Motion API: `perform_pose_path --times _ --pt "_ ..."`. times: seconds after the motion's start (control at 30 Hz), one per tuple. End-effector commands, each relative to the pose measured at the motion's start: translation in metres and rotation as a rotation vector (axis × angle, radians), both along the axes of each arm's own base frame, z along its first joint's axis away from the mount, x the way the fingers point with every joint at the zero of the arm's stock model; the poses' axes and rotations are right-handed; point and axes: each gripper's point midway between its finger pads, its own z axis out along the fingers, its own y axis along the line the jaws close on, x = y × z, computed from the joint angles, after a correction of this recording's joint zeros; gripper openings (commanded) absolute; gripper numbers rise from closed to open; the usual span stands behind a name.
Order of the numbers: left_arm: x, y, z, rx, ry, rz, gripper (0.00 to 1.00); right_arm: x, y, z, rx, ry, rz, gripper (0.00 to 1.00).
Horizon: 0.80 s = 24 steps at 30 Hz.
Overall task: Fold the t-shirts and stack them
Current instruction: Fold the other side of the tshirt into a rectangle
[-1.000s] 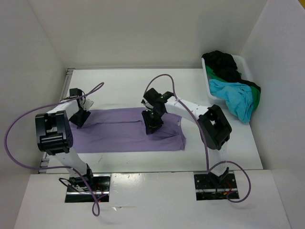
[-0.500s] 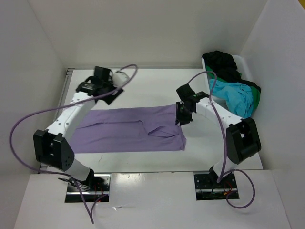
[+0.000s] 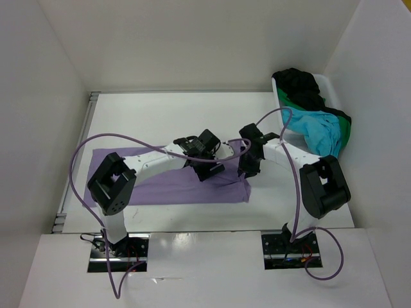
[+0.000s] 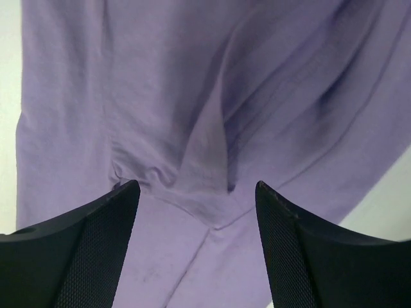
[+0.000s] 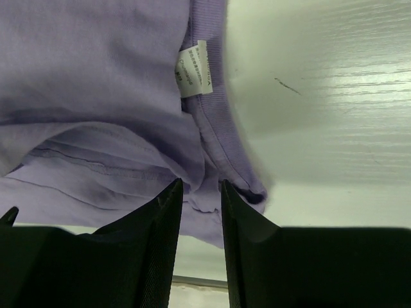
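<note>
Lavender shirt [image 3: 160, 186], soft cotton by the look of it, lies half-folded along the desk [image 3: 160, 115] with both my grippers over its right half.
My right gripper [image 5: 201, 185] is drawn narrow over the collar hem and has yet to pinch it. My left gripper [image 4: 196, 187] gapes wide above a puckered seam mid-shirt. For a clean fold I'd press the left down on the crease line as an anchor. Then I'd lift the collar only slightly and carry it straight across, without dragging the layer beneath. The white neck tag [image 5: 192, 67] has print too fine to read, and no brand shows.
</note>
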Motion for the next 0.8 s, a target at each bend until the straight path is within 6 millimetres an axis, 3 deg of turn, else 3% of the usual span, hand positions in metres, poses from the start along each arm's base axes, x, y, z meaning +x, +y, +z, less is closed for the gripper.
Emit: perform_pose_path --times 0.0,0.17,0.37,0.6,0.77 --pt "0.012 -0.009 0.002 -0.074 -0.038 0.093 0.80 0.016 0.006 0.013 0.067 -0.083 -0.040 0.36" --pt "0.010 0.001 -0.015 -0.026 -0.056 0.123 0.77 0.016 0.018 0.015 0.136 -0.077 -0.037 0.36" --pt "0.002 -0.004 -0.021 -0.044 -0.006 0.105 0.71 0.015 0.020 0.015 0.146 -0.072 -0.033 0.37" --pt "0.007 0.004 -0.030 0.005 -0.030 0.123 0.46 0.010 0.018 0.001 0.127 -0.030 -0.035 0.37" --pt "-0.003 0.007 -0.036 0.015 0.012 0.098 0.44 0.003 0.011 -0.004 0.096 -0.008 -0.043 0.37"
